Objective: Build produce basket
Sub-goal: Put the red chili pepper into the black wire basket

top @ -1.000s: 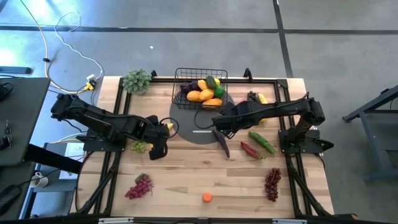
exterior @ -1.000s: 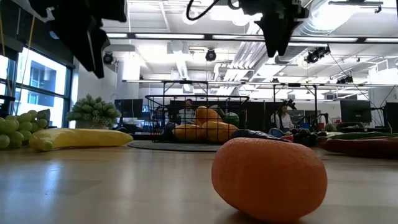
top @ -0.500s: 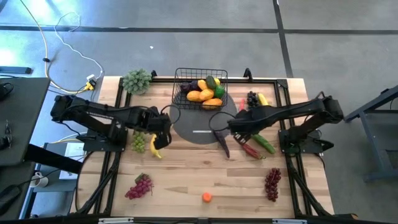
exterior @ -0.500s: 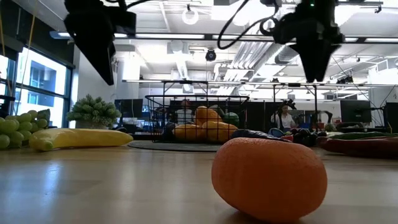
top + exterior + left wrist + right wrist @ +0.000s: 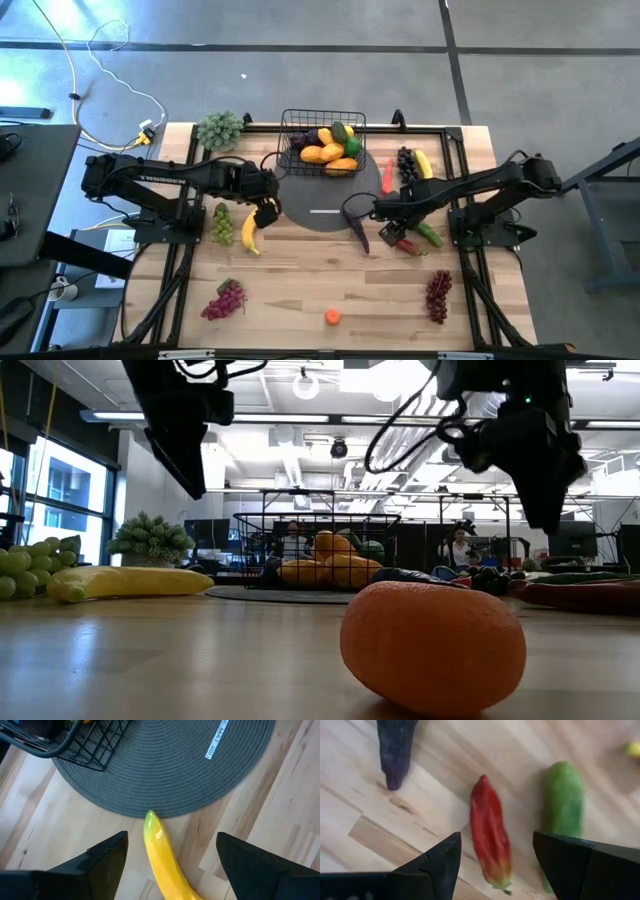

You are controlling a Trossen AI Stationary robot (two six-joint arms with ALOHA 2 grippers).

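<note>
**Basket partly filled, most produce still on the table**

Your basket [image 5: 322, 143] sits at the far edge of the round grey mat [image 5: 318, 205] and already holds a heap: orange mangoes [image 5: 322, 154], something yellow, a green piece and a dark purple one. That part looks done.

A good deal is left outside the basket. On the left-arm side of the mat lie a banana [image 5: 248, 234] and green grapes [image 5: 222, 225]; just off the mat's near edge lies the eggplant [image 5: 357, 230]. Beyond it, away from the mat, are the red chili [image 5: 403, 242] and the cucumber [image 5: 427, 235]. Dark grapes [image 5: 405, 160] lie beside the basket. Far from the basket, at the near edge, wait red grapes [image 5: 225, 300], purple grapes [image 5: 438, 294] and a small orange fruit [image 5: 332, 318].

Your left tool [image 5: 172, 851] hangs spread above the banana, whose tip touches the mat's rim. Your right tool [image 5: 497, 851] hangs spread over the chili, empty.
</note>
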